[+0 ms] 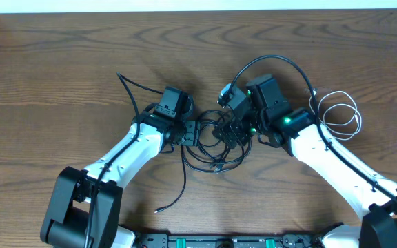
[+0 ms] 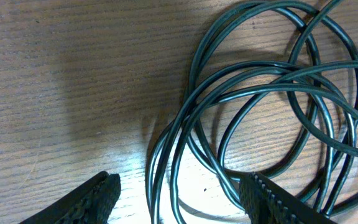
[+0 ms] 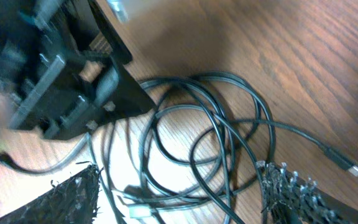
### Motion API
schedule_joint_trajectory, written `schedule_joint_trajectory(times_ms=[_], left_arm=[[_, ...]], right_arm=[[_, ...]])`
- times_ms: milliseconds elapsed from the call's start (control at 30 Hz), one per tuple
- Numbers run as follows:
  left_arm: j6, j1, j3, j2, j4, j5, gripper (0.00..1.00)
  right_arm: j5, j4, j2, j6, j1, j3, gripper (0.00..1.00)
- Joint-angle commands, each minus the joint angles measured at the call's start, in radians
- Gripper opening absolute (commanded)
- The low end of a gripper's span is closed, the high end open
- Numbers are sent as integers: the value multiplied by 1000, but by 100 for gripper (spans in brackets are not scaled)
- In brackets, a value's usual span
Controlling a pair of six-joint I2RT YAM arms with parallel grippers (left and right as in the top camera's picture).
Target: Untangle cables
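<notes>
**Black tangle sits between both grippers, jaws released**

Overhead. The black cables (image 1: 216, 150) lie in loose overlapping loops at mid-table. The left gripper (image 1: 190, 132) is at their 9 o'clock and the right gripper (image 1: 234, 131) at their 1 o'clock, the two close together. One black tail (image 1: 183, 182) trails off toward 6 o'clock. The white cable (image 1: 342, 114) is coiled well apart at 3 o'clock, beside the right arm. Bare table (image 1: 60, 69) opens wide toward 9 and 12 o'clock, with the far edge well off.

Left wrist. The jaws stand apart, released. Several strands run between the fingers (image 2: 98, 199), unpinched. Closing here would likely take a bundle, so it is better to settle on one strand and then draw toward the open wood at 9 o'clock.

Right wrist. The jaws are spread and grasp nothing, and loops lie ahead of the fingers (image 3: 291, 190). A free plug end (image 3: 348, 167) shows at 3 o'clock and is probably the cleanest start, fed back through the loops. The left gripper crowds in at 10 o'clock, so any pull should go outward. Bare wood leaves room at 3 o'clock.
</notes>
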Motion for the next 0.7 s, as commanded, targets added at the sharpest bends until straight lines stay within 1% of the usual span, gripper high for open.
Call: schedule_joint_trajectory(times_ms=[0,133,233,300,333,367,400,533,567,633,667], left_arm=[[9,0,-13,6,-2,-14,67],[9,0,-13,6,-2,-14,67],[10,0,-13,6,-4,-14,67],[10,0,-13,6,-5,-14,67],[10,0,-13,6,-5,-14,67],[10,0,-13,6,-5,-14,67],[10,0,-13,6,-5,-14,67],[10,0,-13,6,-5,-14,67],[10,0,-13,6,-5,-14,64],[10,0,-13,6,-5,-14,52],[10,0,-13,6,-5,-14,50]], right_arm=[[40,-10,45,-97,11,-1,80],[43,-4,123,-127,17,-1,73],[70,2,181,-129,17,-1,48],[69,8,210,-129,18,-1,40],[69,13,219,-129,18,-1,29],[68,19,221,-129,19,-1,13],[63,25,220,-129,18,-1,1],[-39,26,177,-117,17,2,1],[-74,26,154,-117,16,2,1],[-114,17,101,-110,10,2,1],[-120,12,81,-101,7,2,1]])
